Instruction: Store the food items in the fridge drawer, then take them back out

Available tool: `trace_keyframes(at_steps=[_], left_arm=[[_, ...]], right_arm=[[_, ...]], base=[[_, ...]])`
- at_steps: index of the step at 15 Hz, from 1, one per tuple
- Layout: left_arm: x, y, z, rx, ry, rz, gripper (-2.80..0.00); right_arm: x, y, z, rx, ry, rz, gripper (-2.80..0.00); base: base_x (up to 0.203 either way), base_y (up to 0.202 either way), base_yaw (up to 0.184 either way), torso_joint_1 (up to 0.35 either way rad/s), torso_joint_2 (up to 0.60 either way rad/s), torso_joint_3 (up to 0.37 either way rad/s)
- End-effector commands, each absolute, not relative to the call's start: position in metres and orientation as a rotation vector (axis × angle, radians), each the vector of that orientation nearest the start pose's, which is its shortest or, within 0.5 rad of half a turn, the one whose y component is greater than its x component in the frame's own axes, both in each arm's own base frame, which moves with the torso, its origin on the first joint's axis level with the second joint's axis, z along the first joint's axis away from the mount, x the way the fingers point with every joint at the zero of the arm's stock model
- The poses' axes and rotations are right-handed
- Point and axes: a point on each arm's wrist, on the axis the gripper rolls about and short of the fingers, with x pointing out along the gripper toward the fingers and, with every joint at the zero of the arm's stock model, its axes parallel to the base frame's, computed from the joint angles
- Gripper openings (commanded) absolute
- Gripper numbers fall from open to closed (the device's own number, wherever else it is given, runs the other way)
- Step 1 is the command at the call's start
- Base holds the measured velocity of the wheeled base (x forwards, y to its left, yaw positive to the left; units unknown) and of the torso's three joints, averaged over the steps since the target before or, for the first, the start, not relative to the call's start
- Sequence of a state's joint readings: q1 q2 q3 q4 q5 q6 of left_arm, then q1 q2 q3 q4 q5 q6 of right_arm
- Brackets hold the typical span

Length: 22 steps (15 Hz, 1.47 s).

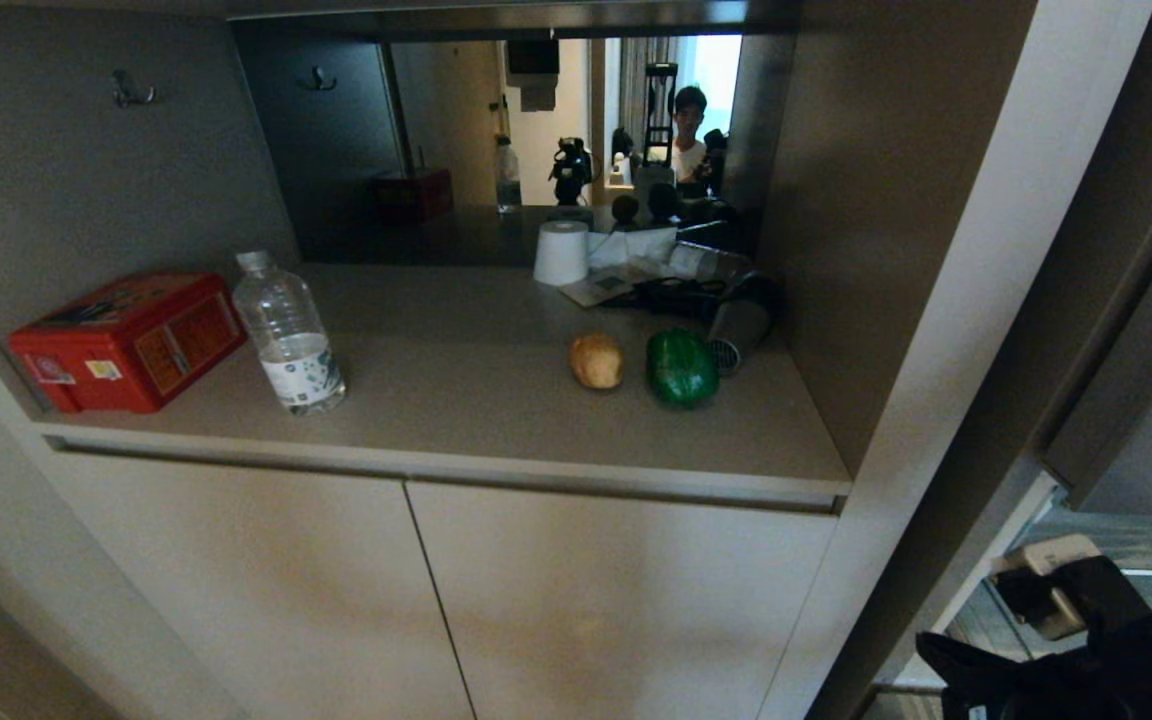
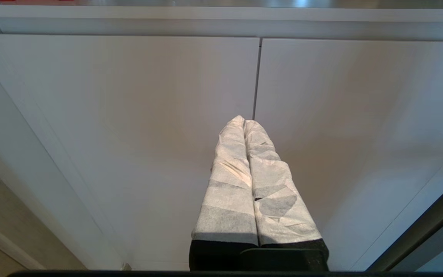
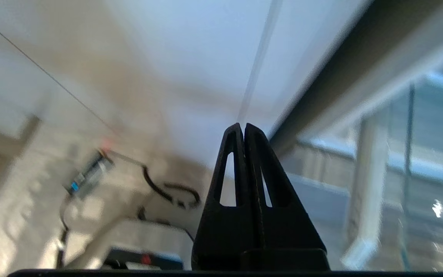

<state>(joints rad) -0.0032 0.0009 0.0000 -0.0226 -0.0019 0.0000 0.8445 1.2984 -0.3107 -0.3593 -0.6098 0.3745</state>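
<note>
While the head view shows potato [image 1: 597, 361] and pepper [image 1: 681, 368] on the counter [image 1: 456, 400], wrist views show both grippers [image 3: 243, 126] [image 2: 244, 120] pressed closed, empty.

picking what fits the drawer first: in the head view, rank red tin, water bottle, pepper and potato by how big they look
1. red tin box
2. water bottle
3. green pepper
4. potato
Pepper and potato sit side by side, so that pair is sound; the tin's lead over the bottle is clear.
</note>
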Motion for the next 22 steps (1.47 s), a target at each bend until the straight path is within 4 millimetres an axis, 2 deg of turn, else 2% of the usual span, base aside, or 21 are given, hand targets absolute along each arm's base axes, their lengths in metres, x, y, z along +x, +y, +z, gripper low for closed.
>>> trace_keyframes(at_steps=[1, 13, 22], left_arm=[[-0.022, 0.0, 0.075, 0.001, -0.011, -0.005, -2.8], [-0.022, 0.0, 0.075, 0.0, -0.011, -0.005, -2.8], [-0.022, 0.0, 0.075, 0.0, -0.011, -0.005, -2.8]], right_arm=[[0.111, 0.101, 0.118, -0.073, 0.525, 0.112, -2.8], [0.107, 0.093, 0.111, -0.07, 0.499, 0.091, -2.8], [0.105, 0.086, 0.104, -0.077, 0.524, 0.059, -2.8]], base=[[0.0, 0.0, 0.0, 0.0, 0.0, 0.0], [0.0, 0.0, -0.005, 0.0, 0.0, 0.0], [0.0, 0.007, -0.164, 0.003, 0.0, 0.002]])
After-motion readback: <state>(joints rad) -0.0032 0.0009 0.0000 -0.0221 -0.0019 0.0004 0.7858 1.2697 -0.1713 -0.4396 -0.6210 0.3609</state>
